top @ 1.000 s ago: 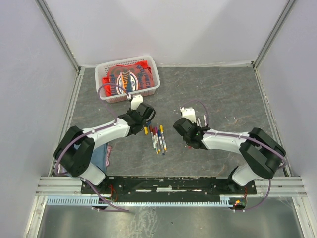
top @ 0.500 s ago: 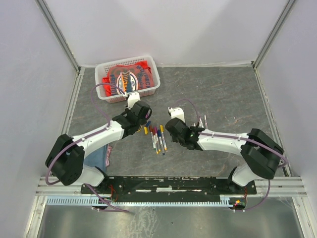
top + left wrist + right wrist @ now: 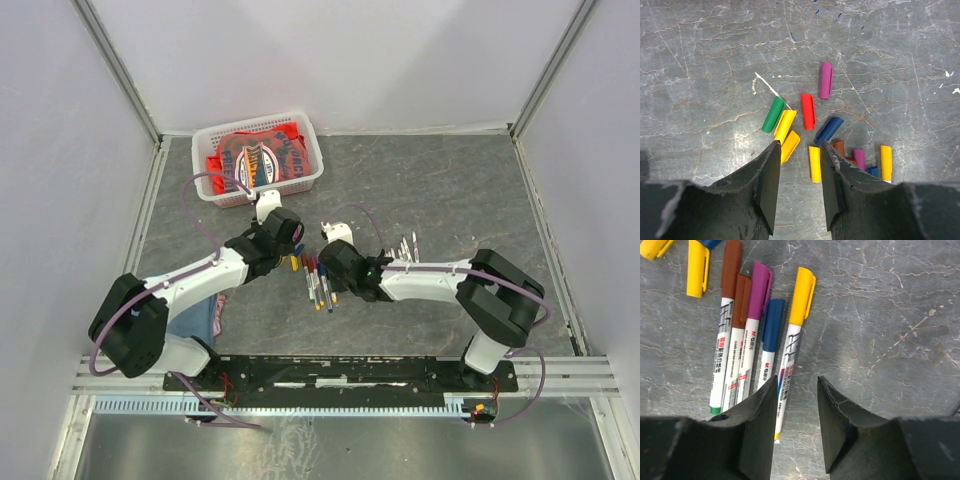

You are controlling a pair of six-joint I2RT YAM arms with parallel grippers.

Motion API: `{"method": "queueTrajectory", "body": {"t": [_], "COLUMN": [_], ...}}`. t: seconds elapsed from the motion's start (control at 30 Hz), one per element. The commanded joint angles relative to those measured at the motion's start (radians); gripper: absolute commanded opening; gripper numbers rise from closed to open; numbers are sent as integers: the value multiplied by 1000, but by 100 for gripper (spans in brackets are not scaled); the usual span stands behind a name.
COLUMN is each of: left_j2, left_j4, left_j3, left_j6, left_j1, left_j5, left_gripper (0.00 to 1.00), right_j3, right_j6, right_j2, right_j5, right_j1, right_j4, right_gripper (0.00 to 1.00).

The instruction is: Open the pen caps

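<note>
When I checked the wrist views, the left gripper (image 3: 799,146) stood low over the grey table (image 3: 700,60) with its jaws parted and nothing between them. Loose pen caps (image 3: 808,111) lay scattered just ahead of its fingertips: a purple cap (image 3: 826,80) farthest out, a green cap (image 3: 773,114) touching a yellow cap (image 3: 785,126), and a blue cap (image 3: 829,130) just beside the red one. The right gripper (image 3: 796,382) was likewise parted and empty, hovering above five capped pens (image 3: 746,350) that lay side by side with brown, purple, blue and yellow caps on them. The yellow-capped pen (image 3: 789,350) lay nearest, its barrel end just beside one finger. From overhead I noted both grippers close together over this cluster at mid-table. A white basket (image 3: 312,145) holding a red cloth (image 3: 255,160) sat at the far left, well apart.
</note>
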Motion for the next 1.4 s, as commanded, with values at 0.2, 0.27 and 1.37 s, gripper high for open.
{"method": "queueTrajectory", "body": {"t": [0.2,0.27,1.37], "left_j2": [-53,-57,-50], "left_j4": [62,67,114], "left_j3": [-15,-19,-40], "left_j6": [-7,-5,-33], "left_j1": [-7,-6,6], "left_j5": [18,19,211], "left_gripper": [44,44,54], "right_j3": [77,82,84], "right_j6": [20,20,224], "right_j2": [65,74,140], "right_j5": [4,19,116], "right_j1": [15,15,39], "right_j4": [12,0,-136], "right_gripper": [43,43,1]}}
